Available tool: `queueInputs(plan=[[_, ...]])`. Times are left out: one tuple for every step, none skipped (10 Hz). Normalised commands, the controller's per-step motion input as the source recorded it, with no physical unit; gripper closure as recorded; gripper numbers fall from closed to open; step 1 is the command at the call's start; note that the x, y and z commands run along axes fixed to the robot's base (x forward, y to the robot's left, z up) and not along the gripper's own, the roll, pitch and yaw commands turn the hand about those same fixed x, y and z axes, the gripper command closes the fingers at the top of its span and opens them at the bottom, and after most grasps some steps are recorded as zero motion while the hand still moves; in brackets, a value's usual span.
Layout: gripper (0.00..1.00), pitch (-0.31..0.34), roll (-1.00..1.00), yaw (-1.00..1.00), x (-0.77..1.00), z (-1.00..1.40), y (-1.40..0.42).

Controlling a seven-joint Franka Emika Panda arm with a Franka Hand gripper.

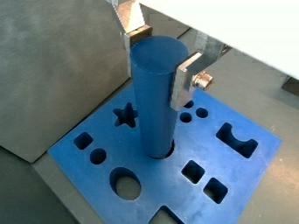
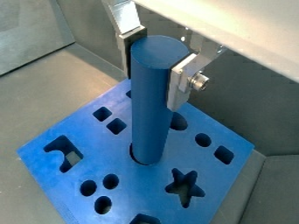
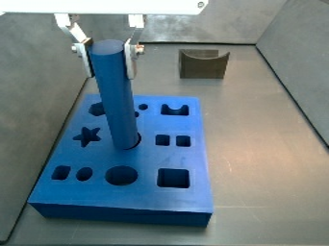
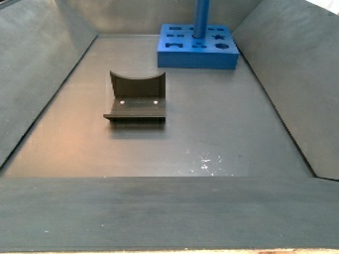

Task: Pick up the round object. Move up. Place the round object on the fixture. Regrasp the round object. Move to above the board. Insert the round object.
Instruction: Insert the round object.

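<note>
Gripper (image 1: 160, 54) fingers flank the top of the round object (image 1: 153, 105) in a wrist view, the silver plates against its sides and seemingly clamped on it; the blue peg stands upright with its lower end already in a round hole of the board (image 1: 233, 166), beside the star cut-out (image 1: 125, 115).

From the opposite wrist camera, the gripper (image 2: 155, 54) grips the peg (image 2: 149, 101) near its upper end, and the foot of the peg meets the board (image 2: 70, 131) at a circular opening.

A side view shows the gripper (image 3: 108, 46) over the board (image 3: 193, 178), the peg (image 3: 115, 91) vertical and seated in its hole, and the fixture (image 3: 202, 63) empty well behind.

In the remaining side view, the fixture (image 4: 135, 97) sits bare in the foreground, while the board (image 4: 179, 55) and peg (image 4: 205, 15) lie far off; the gripper is out of frame.

Judged from this, pick-up, fixture placement and regrasp are done; insertion is under way, with pressing home and release apparently left.
</note>
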Motion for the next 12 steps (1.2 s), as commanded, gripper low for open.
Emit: queueInputs(plan=[[1.00,0.009,0.06,0.00,0.12,-0.17,0.00],[1.00,0.031,0.10,0.00,0.16,-0.17,0.00],[1.00,0.049,0.14,0.00,0.15,-0.21,0.00],[1.00,0.053,0.15,0.00,0.19,-0.19,0.00],[1.00,0.057,0.13,0.00,0.22,-0.24,0.00],[1.00,0.000,0.11,0.00,0.14,-0.43,-0.04],[1.00,0.000,0.10,0.00,0.07,-0.65,-0.11],[1.00,0.000,0.08,0.00,0.07,-0.68,-0.12],[1.00,0.000,0.08,0.00,0.05,-0.65,-0.10],[1.00,0.000,0.05,0.00,0.01,-0.43,-0.02],[1.00,0.000,-0.01,0.00,0.00,-0.03,0.00],[1.00,0.000,0.00,0.00,0.00,0.00,0.00]])
